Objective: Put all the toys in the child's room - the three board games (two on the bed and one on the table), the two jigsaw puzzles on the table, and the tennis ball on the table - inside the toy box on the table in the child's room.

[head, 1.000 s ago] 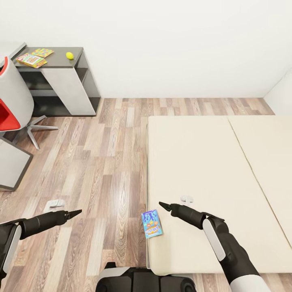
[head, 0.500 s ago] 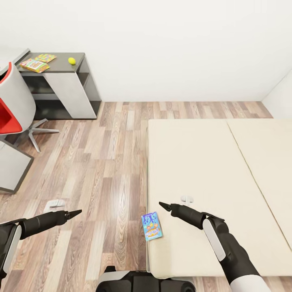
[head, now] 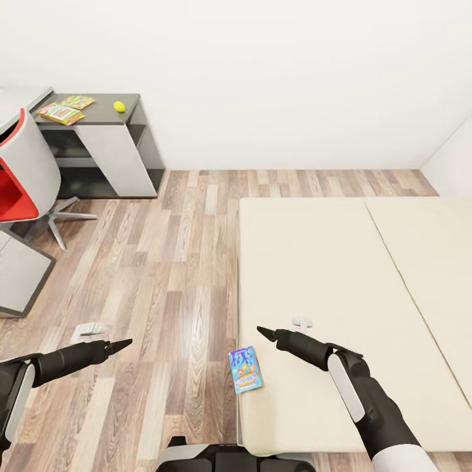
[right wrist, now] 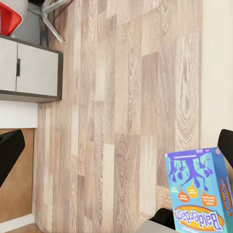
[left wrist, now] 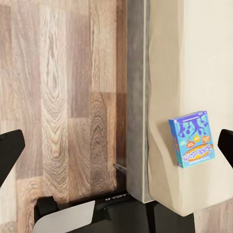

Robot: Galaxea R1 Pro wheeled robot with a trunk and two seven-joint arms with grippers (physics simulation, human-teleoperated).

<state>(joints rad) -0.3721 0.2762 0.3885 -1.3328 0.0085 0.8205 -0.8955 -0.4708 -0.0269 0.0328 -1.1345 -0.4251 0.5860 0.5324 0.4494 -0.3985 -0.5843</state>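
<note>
In the head view the whole picture has slid down since a second ago, so the camera moved, while the blue board game (head: 245, 369) lies on the bed (head: 341, 275) edge between both grippers; in both wrist views the fingers stand wide apart, empty.

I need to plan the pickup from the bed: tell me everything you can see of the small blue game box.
The blue game box is a small flat rectangle that looks like printed cardboard, blue with dark purple figures and an orange oval bearing lettering. It lies flat, face up and closed, at the near left edge of the cream bed, slightly overhanging the side above the wood floor. Only the bed touches it; the right gripper hovers just beyond it, apart.
</note>
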